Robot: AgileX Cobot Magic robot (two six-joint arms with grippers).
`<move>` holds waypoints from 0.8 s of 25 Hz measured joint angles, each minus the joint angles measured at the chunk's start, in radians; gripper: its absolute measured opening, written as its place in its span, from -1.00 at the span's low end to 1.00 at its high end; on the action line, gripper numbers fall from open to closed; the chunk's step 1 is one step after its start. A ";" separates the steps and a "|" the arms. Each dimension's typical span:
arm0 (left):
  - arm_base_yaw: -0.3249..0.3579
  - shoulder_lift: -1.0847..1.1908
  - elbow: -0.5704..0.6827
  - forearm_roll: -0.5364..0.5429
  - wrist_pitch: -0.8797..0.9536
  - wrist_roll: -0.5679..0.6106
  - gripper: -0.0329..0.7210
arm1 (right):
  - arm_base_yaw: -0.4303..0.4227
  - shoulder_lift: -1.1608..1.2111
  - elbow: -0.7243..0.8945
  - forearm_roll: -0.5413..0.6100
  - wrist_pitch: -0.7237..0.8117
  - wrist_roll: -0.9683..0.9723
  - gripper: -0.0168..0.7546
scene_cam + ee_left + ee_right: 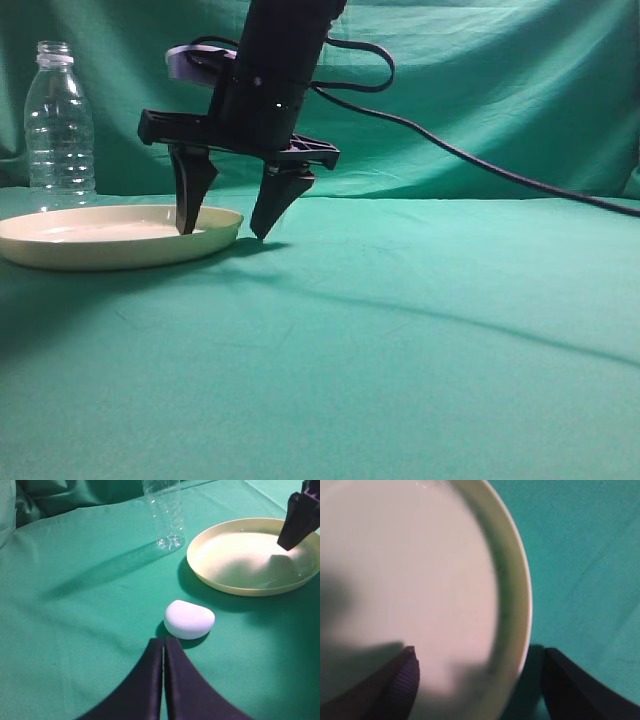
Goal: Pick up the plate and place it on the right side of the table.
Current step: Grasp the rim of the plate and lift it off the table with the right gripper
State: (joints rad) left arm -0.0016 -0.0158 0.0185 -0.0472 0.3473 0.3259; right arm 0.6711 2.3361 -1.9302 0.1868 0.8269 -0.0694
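The cream-yellow plate point(110, 238) lies on the teal table point(400, 330) at the left. My right gripper point(225, 232) is open and straddles the plate's right rim: one finger is inside the plate, the other outside on the cloth. In the right wrist view the plate point(420, 580) fills the left part of the frame with its rim between my fingers; the gripper point(480, 670) is open. The plate also shows in the left wrist view point(250, 557), with a right finger above it. My left gripper point(164, 642) is shut and empty, hovering near a small white object.
A clear plastic bottle point(58, 125) stands behind the plate at the far left, also in the left wrist view point(165, 512). A small white rounded object point(189, 619) lies on the cloth before the left gripper. A black cable point(480, 160) trails right from the arm.
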 joint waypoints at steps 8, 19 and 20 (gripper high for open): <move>0.000 0.000 0.000 0.000 0.000 0.000 -0.91 | 0.008 0.006 -0.010 -0.092 -0.014 0.007 -0.70; 0.000 0.000 0.000 0.000 0.000 0.000 -0.91 | 0.014 -0.013 -0.172 -0.300 0.206 0.177 -0.96; 0.000 0.000 0.000 0.000 0.000 0.000 -0.91 | 0.012 -0.031 -0.174 -0.306 0.224 0.177 -0.96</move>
State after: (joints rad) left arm -0.0016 -0.0158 0.0185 -0.0472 0.3473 0.3259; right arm 0.6831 2.3048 -2.1042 -0.1189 1.0505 0.1075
